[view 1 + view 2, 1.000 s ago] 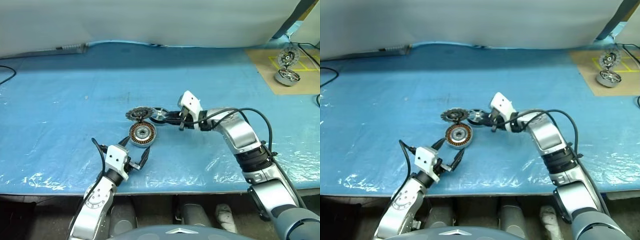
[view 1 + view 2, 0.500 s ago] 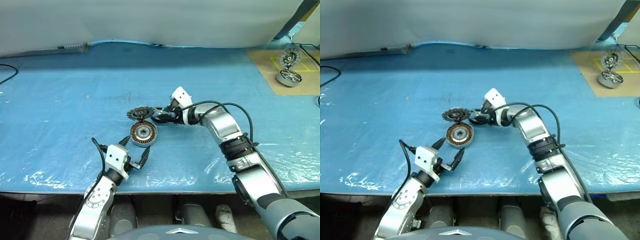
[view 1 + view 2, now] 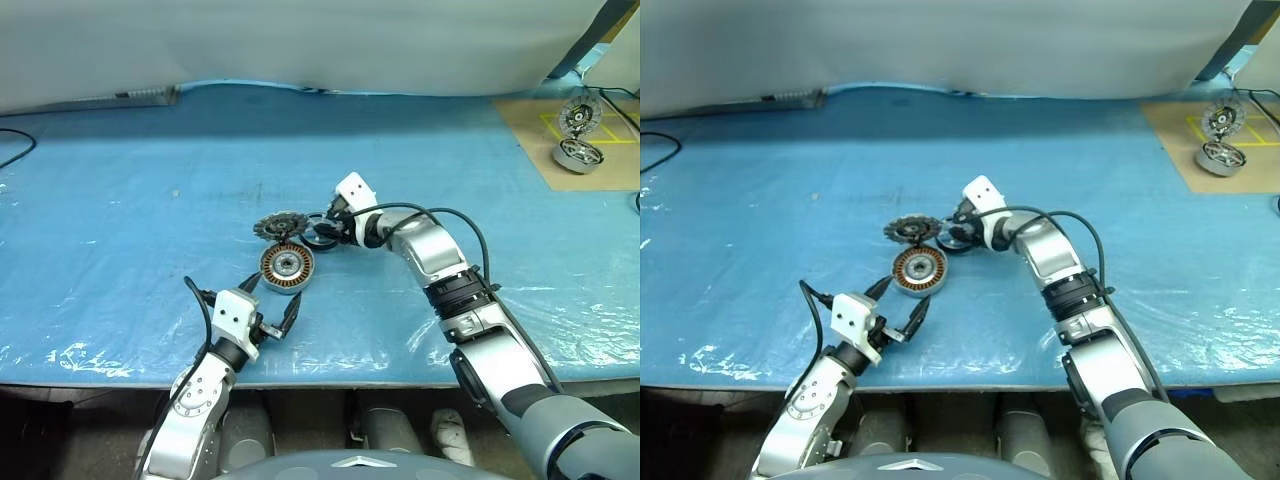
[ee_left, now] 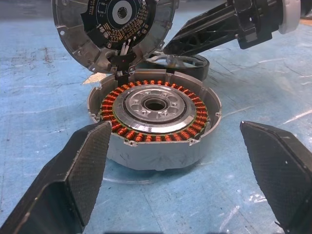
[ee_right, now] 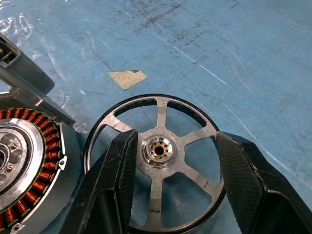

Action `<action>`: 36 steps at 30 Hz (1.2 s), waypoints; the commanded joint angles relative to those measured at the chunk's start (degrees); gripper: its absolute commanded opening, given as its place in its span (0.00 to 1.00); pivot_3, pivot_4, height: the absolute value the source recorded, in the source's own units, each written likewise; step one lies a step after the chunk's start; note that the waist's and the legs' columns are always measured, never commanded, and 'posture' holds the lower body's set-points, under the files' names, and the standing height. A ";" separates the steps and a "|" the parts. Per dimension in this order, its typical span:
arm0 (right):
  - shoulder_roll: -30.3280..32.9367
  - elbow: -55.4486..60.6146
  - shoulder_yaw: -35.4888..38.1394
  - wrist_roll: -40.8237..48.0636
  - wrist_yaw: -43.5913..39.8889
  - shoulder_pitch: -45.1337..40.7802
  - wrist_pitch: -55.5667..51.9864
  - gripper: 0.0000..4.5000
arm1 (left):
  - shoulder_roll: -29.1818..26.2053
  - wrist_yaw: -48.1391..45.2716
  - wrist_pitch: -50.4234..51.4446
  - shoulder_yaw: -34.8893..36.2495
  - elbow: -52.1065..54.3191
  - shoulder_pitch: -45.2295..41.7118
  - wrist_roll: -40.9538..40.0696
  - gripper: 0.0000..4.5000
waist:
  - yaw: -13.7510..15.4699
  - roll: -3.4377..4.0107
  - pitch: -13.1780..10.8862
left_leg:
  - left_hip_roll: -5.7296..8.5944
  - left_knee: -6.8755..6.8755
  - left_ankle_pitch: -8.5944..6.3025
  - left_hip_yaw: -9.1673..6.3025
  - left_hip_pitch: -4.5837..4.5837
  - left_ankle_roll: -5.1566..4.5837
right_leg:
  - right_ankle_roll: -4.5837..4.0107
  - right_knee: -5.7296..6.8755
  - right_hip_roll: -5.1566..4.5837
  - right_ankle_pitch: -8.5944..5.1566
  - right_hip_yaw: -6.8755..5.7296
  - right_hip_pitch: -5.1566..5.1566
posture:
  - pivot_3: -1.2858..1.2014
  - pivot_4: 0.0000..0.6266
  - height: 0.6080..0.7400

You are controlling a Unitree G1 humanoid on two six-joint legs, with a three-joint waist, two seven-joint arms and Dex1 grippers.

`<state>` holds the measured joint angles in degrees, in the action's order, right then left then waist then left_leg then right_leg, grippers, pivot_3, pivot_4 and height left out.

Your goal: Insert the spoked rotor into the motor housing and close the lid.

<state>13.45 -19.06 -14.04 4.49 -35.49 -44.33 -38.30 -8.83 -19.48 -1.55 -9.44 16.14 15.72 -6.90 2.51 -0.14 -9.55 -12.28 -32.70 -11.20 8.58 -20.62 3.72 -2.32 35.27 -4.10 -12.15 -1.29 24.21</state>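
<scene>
Right wrist view reveals spoked rotor [image 5: 157, 163] hub detail.

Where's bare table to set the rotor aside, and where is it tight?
Bare blue table lies wide left of the lid, and between the right gripper and the brown mat at far right. Crowded: spoked rotor, motor housing and lid sit bunched, left gripper just in front.

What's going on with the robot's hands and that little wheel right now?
Right gripper open, fingers astride spoked rotor hub. Left gripper open, facing motor housing. Lid tilted up behind housing.
</scene>
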 commanded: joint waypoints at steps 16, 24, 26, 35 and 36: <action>0.91 10.47 -2.45 -0.14 -1.13 3.33 -5.43 0.59 | 0.64 0.27 -1.67 -1.27 -0.11 0.14 1.02 1.00 | 0.01 0.00 0.00 | 0.00 0.00 0.03 0.00 0.00 0.06 | 0.00 0.00 0.00 0.00 0.01 0.00 | 0.52 0.24 1.00; 0.70 6.00 -2.09 -1.45 0.33 3.15 -2.79 0.59 | 0.53 0.57 -1.71 -1.30 0.15 0.40 0.86 1.00 | 0.01 0.00 0.00 | 0.01 -0.01 0.03 0.00 0.00 0.07 | 0.01 0.01 0.00 0.00 0.02 0.00 | 0.52 0.24 1.00; 0.92 5.72 -2.21 -1.45 0.07 3.55 -3.15 0.59 | 0.50 0.62 -1.70 -1.28 0.27 0.53 0.81 1.00 | 0.00 0.00 0.00 | 0.01 0.00 0.04 0.00 0.00 0.07 | 0.01 0.01 0.00 0.00 0.02 0.00 | 0.52 0.24 1.00; 0.97 4.91 -2.88 -1.85 -0.59 3.75 -3.88 0.34 | 0.56 0.74 -1.95 -1.31 0.30 0.79 0.72 1.00 | -0.14 -0.03 0.03 | 0.01 0.01 0.03 0.00 0.04 0.07 | 0.01 0.01 0.00 0.00 0.02 -0.06 | 0.52 0.24 1.00; 0.92 4.85 -2.86 -1.87 -0.58 3.70 -3.85 0.29 | 0.54 0.78 -1.97 -1.32 0.30 0.80 0.71 1.00 | -0.19 -0.04 0.04 | 0.01 0.01 0.03 0.01 0.05 0.07 | 0.01 0.01 0.00 0.00 0.05 -0.17 | 0.52 0.24 1.00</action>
<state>14.61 -13.17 -16.16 3.21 -36.16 -41.12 -41.72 -8.43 -18.62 -2.64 -10.46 15.51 16.08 -6.23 2.32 -0.18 -9.51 -12.28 -32.68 -11.19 8.59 -20.47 3.76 -2.30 35.28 -4.10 -12.16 -1.24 23.96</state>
